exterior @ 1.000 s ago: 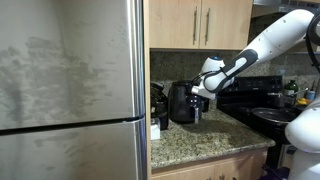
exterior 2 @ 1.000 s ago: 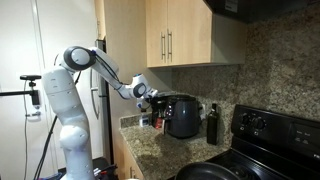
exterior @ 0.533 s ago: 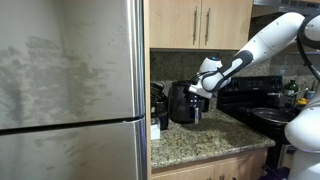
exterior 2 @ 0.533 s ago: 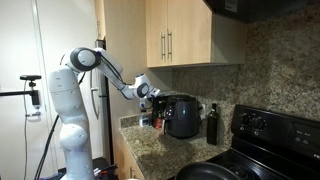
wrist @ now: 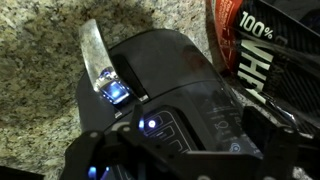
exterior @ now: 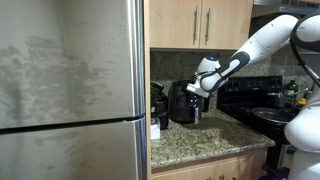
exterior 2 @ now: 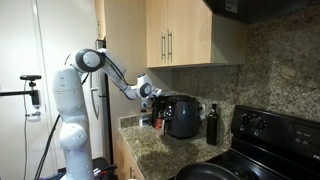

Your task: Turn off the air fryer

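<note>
Speckled granite countertop (exterior: 205,140) under light wooden cabinets carries the squat, glossy black air fryer (exterior: 182,103), which stands near the wall beside the black stove (exterior: 250,100). Compared with one second ago, the dark gripper (exterior: 200,90) has crept a little nearer to the fryer's top; I judge it is lining up on the controls. In the wrist view small blue lights (wrist: 148,125) glow on the panel, so the fryer seems not yet off. The jaws are wide open. A black-and-red package (wrist: 265,45) reads "100%" and "WH".
</note>
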You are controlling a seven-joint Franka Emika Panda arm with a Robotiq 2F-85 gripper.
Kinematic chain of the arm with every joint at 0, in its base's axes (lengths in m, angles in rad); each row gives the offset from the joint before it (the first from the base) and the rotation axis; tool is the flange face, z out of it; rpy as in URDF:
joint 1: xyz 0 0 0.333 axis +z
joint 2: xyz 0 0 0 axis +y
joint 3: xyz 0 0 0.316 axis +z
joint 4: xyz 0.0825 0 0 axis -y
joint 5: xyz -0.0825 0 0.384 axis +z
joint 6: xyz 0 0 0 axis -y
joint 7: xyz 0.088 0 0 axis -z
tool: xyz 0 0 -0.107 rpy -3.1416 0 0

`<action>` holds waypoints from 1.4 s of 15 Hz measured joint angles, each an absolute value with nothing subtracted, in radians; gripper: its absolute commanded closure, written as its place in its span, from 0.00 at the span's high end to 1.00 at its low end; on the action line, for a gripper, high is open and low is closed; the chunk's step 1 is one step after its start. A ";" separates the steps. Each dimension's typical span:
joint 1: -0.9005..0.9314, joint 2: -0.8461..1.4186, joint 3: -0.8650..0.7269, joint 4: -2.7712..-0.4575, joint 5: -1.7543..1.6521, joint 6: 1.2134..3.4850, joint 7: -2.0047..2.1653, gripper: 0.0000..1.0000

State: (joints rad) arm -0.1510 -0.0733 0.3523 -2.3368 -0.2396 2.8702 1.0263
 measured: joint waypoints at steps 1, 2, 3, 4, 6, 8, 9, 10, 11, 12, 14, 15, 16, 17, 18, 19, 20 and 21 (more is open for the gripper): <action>-0.149 -0.072 0.352 -2.337 -0.231 2.867 1.026 1.00; -0.145 -0.069 0.353 -2.337 -0.217 2.864 1.023 1.00; -0.141 -0.068 0.353 -2.338 -0.211 2.863 1.022 1.00; -0.138 -0.068 0.355 -2.339 -0.207 2.863 1.023 1.00; -0.135 -0.069 0.355 -2.339 -0.207 2.864 1.023 1.00; -0.135 -0.069 0.355 -2.339 -0.207 2.864 1.023 1.00; -0.135 -0.069 0.355 -2.339 -0.207 2.864 1.023 1.00; -0.137 -0.068 0.354 -2.337 -0.215 2.864 1.031 1.00; -0.142 -0.064 0.351 -2.333 -0.230 2.864 1.043 1.00; -0.148 -0.055 0.347 -2.324 -0.250 2.864 1.056 1.00; -0.162 -0.020 0.336 -2.290 -0.285 2.865 1.080 1.00; -0.166 0.001 0.331 -2.270 -0.301 2.865 1.089 1.00; -0.166 0.021 0.328 -2.252 -0.314 2.864 1.093 1.00; -0.163 0.032 0.330 -2.244 -0.316 2.864 1.093 1.00; -0.159 0.045 0.332 -2.235 -0.314 2.865 1.090 1.00; -0.157 0.060 0.334 -2.223 -0.314 2.868 1.087 1.00; -0.154 0.070 0.335 -2.217 -0.314 2.868 1.086 1.00; -0.154 0.072 0.336 -2.217 -0.314 2.867 1.086 1.00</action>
